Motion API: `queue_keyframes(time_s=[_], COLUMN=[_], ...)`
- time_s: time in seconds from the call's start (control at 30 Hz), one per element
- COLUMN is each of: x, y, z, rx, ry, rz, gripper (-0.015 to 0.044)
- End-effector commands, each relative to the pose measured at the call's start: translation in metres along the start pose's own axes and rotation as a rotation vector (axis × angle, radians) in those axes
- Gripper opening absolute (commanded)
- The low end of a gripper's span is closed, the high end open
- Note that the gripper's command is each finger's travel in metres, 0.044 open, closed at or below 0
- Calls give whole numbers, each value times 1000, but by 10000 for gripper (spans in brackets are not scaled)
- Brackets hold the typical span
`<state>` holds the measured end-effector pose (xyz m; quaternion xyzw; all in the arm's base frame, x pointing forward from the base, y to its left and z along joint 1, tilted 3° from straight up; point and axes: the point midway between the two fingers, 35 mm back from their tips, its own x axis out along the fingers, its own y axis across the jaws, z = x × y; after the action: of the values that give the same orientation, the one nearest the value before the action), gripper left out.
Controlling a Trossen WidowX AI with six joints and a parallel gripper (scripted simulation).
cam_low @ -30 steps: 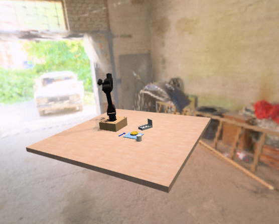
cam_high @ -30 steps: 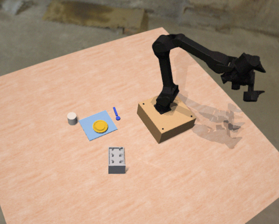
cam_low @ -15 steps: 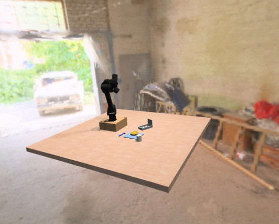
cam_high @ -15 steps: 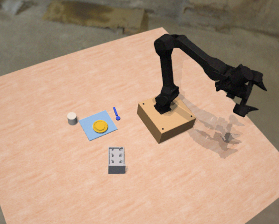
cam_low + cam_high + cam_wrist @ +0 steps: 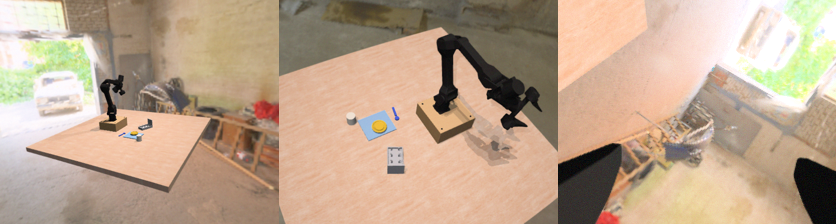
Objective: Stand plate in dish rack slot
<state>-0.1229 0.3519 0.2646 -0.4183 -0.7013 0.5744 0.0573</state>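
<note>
A yellow plate (image 5: 379, 126) (image 5: 134, 133) lies flat on a blue square mat (image 5: 365, 124) (image 5: 128, 136). The grey dish rack (image 5: 395, 169) (image 5: 150, 123) stands on the table near the mat, with short rails inside, a tall wall at one end and no plate in it. My gripper (image 5: 534, 118) (image 5: 709, 159) is open and empty. It hangs high on the far side of the arm's base from the plate and rack, near the table's right edge in the top view. The wrist view shows neither plate nor rack.
A blue spoon (image 5: 397, 118) (image 5: 122, 134) lies beside the mat. A grey-white cylinder (image 5: 351, 119) (image 5: 139, 138) stands at the mat's other side. The arm stands on a wooden box (image 5: 429, 125) (image 5: 108, 126), between the gripper and the mat.
</note>
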Motion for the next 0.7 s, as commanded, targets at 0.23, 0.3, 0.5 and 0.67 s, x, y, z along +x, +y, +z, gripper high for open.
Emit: queue_keyframes(time_s=[0.23, 0.3, 0.5, 0.67], x=[-20, -24, -40, -57], y=[54, 65, 96, 121], z=[-43, -50, -70, -84], rx=[284, 339, 505, 642], ry=[148, 177, 270, 350], rz=[117, 137, 189, 225], gripper=[400, 400, 400, 400])
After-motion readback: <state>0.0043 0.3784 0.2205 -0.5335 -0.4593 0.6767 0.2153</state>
